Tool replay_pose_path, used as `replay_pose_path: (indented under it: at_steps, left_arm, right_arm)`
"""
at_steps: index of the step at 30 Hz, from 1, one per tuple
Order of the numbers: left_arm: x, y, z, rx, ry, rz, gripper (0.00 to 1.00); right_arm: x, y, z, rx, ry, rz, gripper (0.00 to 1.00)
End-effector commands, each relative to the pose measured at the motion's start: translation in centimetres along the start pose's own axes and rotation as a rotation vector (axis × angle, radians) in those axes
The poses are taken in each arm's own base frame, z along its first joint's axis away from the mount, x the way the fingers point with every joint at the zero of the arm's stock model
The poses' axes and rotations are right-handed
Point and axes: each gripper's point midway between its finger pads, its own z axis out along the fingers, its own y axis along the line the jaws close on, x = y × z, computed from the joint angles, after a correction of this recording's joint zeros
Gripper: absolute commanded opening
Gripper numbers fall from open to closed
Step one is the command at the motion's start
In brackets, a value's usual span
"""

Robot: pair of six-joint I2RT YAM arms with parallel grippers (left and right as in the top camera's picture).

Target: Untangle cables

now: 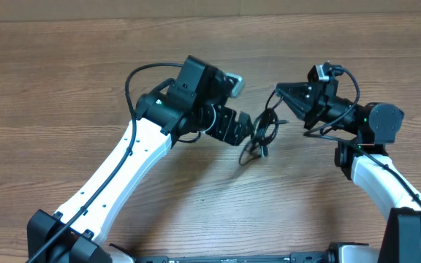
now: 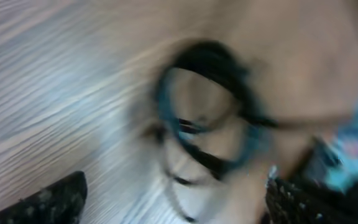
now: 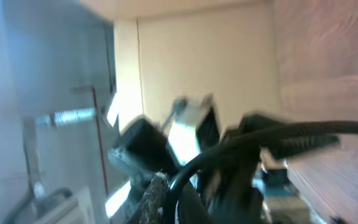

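Overhead view: cables hang above the wood-grain table (image 1: 64, 73) — left gripper (image 1: 247, 131) spread open beside them, right gripper (image 1: 278, 90) clamped on a strand, beige wall (image 3: 197, 56) in right wrist view.

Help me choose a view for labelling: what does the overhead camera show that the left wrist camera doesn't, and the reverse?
Only overhead: the right arm, with the right gripper shut on the top of the cables, and the left gripper close beside the bundle.
Only left wrist: a close, blurred look into the loops, with the left jaws standing wide apart at the bottom corners and nothing between them.
Both: the tangled cables hanging above the wooden table.
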Motion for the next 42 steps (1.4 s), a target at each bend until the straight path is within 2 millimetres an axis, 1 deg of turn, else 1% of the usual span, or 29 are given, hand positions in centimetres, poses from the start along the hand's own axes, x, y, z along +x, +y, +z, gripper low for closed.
replay_pose_path:
  at_steps: [1,5,8,13,14,16,19,23,29,34,40,42]
  left_arm:
    - [0.1,-4.7,-1.0,0.264,-0.016,0.253,0.87]
    - [0.0,-5.9,-1.4,0.338,-0.038,0.324,0.86]
    - [-0.2,-7.0,-1.8,0.403,-0.064,0.379,0.88]
    - [-1.8,-7.8,-2.1,0.427,-0.139,0.445,0.9]
    - [-2.2,-7.9,-2.2,0.425,-0.159,0.46,0.91]
    - [-2.9,-7.6,-2.1,0.398,-0.184,0.48,1.0]
    - [-3.6,-6.8,-1.8,0.34,-0.204,0.49,1.0]
    - [-3.7,-6.8,-1.8,0.336,-0.21,0.494,1.0]
    - [-3.8,-7.1,-1.8,0.34,-0.215,0.504,0.99]
    - [-4.3,-7.8,-1.7,0.336,-0.241,0.538,1.0]
    - [-4.2,-8.1,-1.2,0.316,-0.235,0.549,1.0]
    - [-4.2,-8.3,-1.0,0.318,-0.236,0.554,0.94]
  right_arm:
    - [-1.7,1.3,-0.2,-0.05,-0.105,-0.006,0.04]
    - [-2.0,1.4,-0.3,-0.059,-0.125,-0.004,0.04]
    - [-2.1,1.5,-0.3,-0.062,-0.13,-0.001,0.04]
    - [-1.7,1.4,-0.2,-0.056,-0.11,0.004,0.04]
    - [-1.6,1.4,-0.1,-0.055,-0.102,0.019,0.04]
    - [-1.3,1.5,-0.1,-0.057,-0.089,0.04,0.04]
    - [-0.7,2.4,-0.1,-0.084,-0.069,0.031,0.04]
    - [0.0,3.6,-0.2,-0.12,-0.05,0.007,0.04]
    - [0.2,3.6,-0.2,-0.12,-0.041,0.002,0.04]
    - [1.1,3.7,0.5,-0.124,-0.009,-0.012,0.04]
    - [1.8,3.5,1.1,-0.122,0.013,-0.007,0.04]
    - [1.8,3.5,1.1,-0.122,0.013,-0.008,0.04]
